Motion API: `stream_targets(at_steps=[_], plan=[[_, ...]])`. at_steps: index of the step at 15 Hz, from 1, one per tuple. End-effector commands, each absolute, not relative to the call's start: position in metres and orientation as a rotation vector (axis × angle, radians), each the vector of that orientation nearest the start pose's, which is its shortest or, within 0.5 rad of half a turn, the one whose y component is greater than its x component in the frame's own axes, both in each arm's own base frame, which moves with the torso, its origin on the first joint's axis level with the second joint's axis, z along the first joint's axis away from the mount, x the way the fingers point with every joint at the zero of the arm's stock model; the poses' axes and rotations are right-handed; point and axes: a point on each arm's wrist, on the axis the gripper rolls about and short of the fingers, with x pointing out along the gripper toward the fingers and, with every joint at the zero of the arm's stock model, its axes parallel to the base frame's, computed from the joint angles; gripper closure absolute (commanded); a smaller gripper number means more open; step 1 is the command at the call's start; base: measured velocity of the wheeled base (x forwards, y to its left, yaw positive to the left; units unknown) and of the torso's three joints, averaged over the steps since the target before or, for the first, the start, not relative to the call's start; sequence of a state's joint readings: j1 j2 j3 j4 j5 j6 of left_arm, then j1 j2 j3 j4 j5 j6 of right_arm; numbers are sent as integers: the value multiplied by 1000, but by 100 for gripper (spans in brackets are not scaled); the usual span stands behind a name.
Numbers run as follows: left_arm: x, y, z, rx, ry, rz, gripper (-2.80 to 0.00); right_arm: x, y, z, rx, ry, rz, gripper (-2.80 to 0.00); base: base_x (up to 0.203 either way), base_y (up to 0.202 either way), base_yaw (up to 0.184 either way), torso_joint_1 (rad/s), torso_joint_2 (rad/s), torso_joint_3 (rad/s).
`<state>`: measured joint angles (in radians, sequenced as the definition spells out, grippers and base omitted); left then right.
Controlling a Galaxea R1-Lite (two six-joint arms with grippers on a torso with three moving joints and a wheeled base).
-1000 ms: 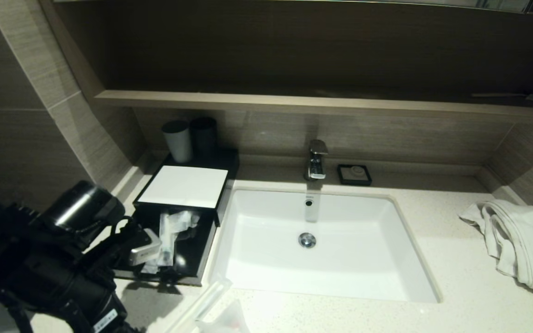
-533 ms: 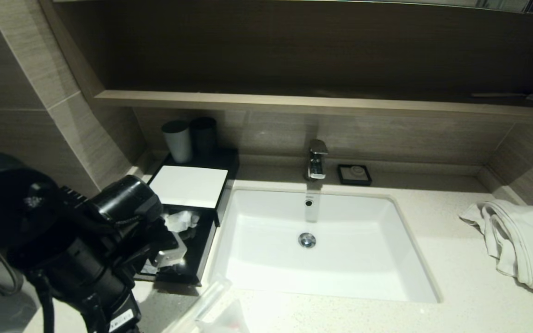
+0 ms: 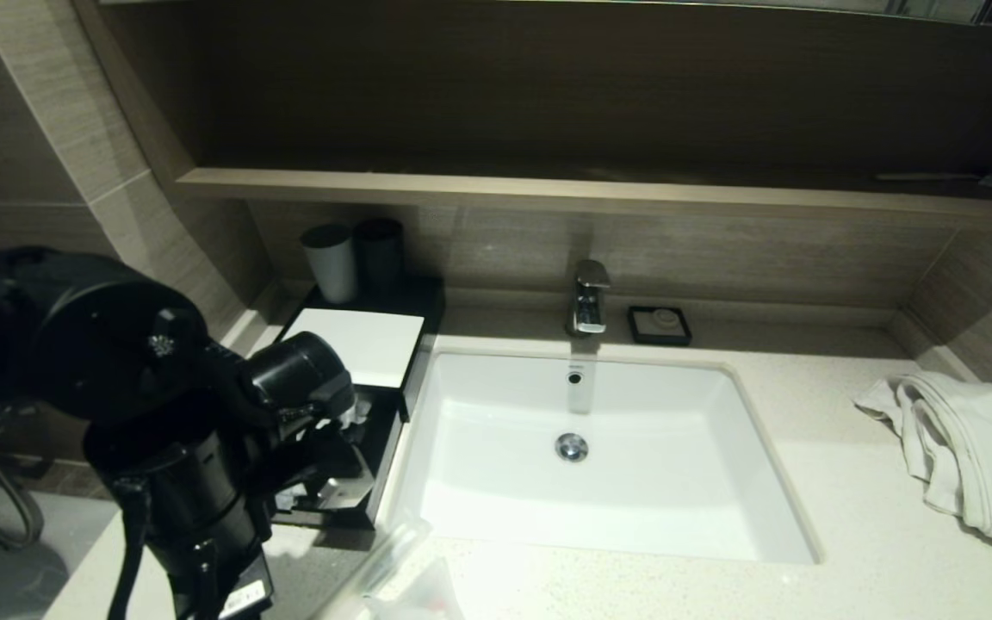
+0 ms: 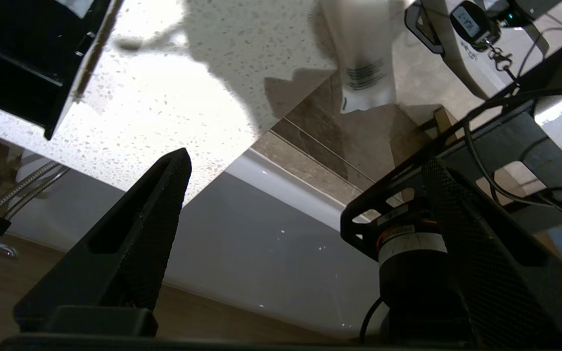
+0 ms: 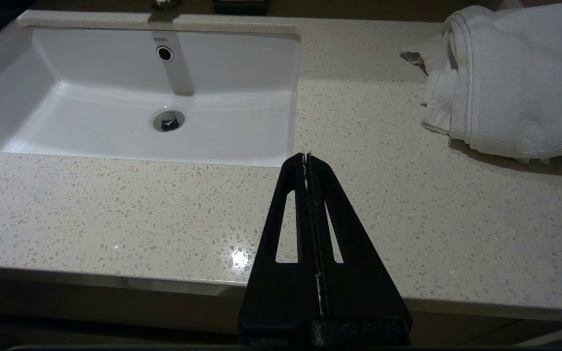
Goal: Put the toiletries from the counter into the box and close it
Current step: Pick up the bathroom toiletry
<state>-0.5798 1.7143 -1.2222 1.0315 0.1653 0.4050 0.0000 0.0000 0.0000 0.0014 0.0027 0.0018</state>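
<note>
A black box (image 3: 390,430) stands left of the sink, its far half under a white lid (image 3: 367,340). A white wrapped toiletry (image 3: 350,412) peeks out of its open near half; the rest is hidden behind my left arm (image 3: 203,448). A pale tube (image 3: 388,555) lies on the counter's front edge; it also shows in the left wrist view (image 4: 364,53). My left gripper (image 4: 305,168) is open and empty, over the counter's front edge beside the box's corner (image 4: 27,63). My right gripper (image 5: 306,158) is shut and empty above the counter, right of the sink.
A white sink (image 3: 599,456) with a faucet (image 3: 589,297) fills the middle. A soap dish (image 3: 660,325) sits behind it. Two cups (image 3: 332,261) stand behind the box. A folded white towel (image 3: 970,448) lies at the right. A shelf (image 3: 548,191) runs overhead.
My left arm has risen and swung right, over the near half of the box, and now hides most of the wrapped items there. The right arm has not visibly moved.
</note>
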Motion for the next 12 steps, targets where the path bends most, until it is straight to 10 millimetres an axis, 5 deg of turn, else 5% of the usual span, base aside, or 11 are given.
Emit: stream_targets(at_steps=[1,12], plan=[[203,-134,175,910,1386,-643,-280,-23,0,75,2,2,3,0,0,0,0,0,0,0],[208,-165,163,988,1466,-689,-280,-23,0,75,2,2,3,0,0,0,0,0,0,0]])
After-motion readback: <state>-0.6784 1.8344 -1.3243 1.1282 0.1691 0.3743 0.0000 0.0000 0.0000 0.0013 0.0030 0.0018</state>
